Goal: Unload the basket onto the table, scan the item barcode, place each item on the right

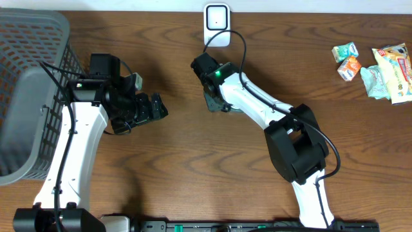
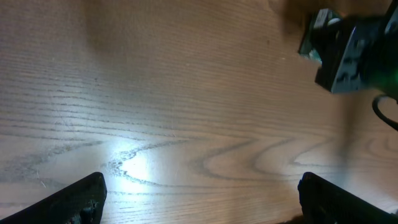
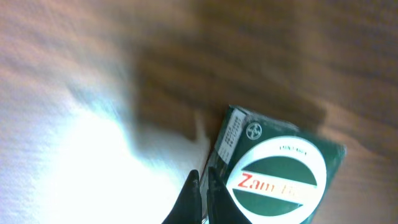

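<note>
- I count two robot arms on my overhead feed: the left arm [image 1: 77, 129] and the right arm [image 1: 270, 109].
- One grey mesh basket [image 1: 26, 38].
- One white barcode scanner [image 1: 217, 24].
- One green Zam-Buk box [image 3: 280, 174].
- Four snack packets that I can separate: a green-and-white packet [image 1: 344, 51], an orange packet [image 1: 349, 67], a pale teal packet [image 1: 370, 80] and a larger yellow-and-white packet [image 1: 396, 67]. They overlap, so I can't rule out another.
- One wooden table [image 1: 167, 167].

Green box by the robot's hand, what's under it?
Brown wooden table shows all around the green box, with the right hand's closed fingers at its edge. The spot straight beneath is covered by the box.
</note>
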Available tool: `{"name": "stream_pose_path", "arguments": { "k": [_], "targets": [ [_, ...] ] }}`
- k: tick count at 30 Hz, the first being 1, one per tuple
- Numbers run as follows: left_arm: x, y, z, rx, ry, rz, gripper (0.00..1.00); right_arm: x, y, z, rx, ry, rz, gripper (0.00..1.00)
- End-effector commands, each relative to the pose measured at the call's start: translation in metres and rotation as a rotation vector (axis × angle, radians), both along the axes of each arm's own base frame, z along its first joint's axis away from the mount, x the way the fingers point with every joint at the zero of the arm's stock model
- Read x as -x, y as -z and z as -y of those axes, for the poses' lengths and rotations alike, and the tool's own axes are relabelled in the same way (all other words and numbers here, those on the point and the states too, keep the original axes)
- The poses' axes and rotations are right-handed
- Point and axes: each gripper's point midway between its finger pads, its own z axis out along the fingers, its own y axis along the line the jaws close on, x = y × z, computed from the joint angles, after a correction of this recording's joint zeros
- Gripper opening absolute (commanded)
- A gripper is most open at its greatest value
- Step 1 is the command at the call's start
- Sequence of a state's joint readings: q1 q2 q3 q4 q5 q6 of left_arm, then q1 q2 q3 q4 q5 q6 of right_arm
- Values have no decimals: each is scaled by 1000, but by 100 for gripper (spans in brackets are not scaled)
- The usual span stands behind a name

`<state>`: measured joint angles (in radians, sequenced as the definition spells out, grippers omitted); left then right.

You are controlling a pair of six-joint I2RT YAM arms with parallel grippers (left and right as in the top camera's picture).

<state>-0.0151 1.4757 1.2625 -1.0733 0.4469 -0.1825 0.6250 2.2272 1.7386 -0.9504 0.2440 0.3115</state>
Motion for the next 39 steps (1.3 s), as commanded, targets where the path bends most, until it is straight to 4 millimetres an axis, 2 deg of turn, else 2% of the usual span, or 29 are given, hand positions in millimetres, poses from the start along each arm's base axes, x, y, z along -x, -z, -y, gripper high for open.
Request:
{"name": "stream_pose_path", "arguments": {
  "k": [1, 12, 13, 15, 18, 22, 28, 29, 30, 32, 36, 39],
  "targets": [
    [1, 2, 2, 3, 15, -6, 98, 3, -10, 3, 38, -97, -9, 1],
    [1, 2, 2, 3, 15, -6, 98, 5, -10, 5, 47, -97, -15, 1],
    [1, 2, 2, 3, 15, -6, 98, 4, -10, 7, 56, -95, -12, 4],
    [1, 2, 2, 3, 15, -6, 98, 3, -11, 17, 99, -85, -6, 7],
    [1, 2, 2, 3, 15, -6, 98, -3, -16, 39, 177, -56, 13, 2],
    [1, 2, 2, 3, 15, -6, 98, -13, -21, 51, 180, -25, 27, 5],
    [1, 2, 2, 3, 15, -6, 98, -29, -45, 57, 148, 5, 78, 22],
    [1, 2, 2, 3, 15, -6, 98, -32, -52, 59, 138, 14, 93, 28],
    [1, 2, 2, 3, 15, -6, 98, -34, -56, 61, 125, 22, 105, 39],
    [1, 2, 2, 3, 15, -6, 98, -41, -68, 67, 102, 45, 138, 54],
    [1, 2, 2, 3, 15, -6, 97, -47, -84, 76, 41, 77, 155, 71],
    [1, 2, 2, 3, 15, -6, 98, -45, -83, 83, -14, 80, 114, 81]
  ]
}}
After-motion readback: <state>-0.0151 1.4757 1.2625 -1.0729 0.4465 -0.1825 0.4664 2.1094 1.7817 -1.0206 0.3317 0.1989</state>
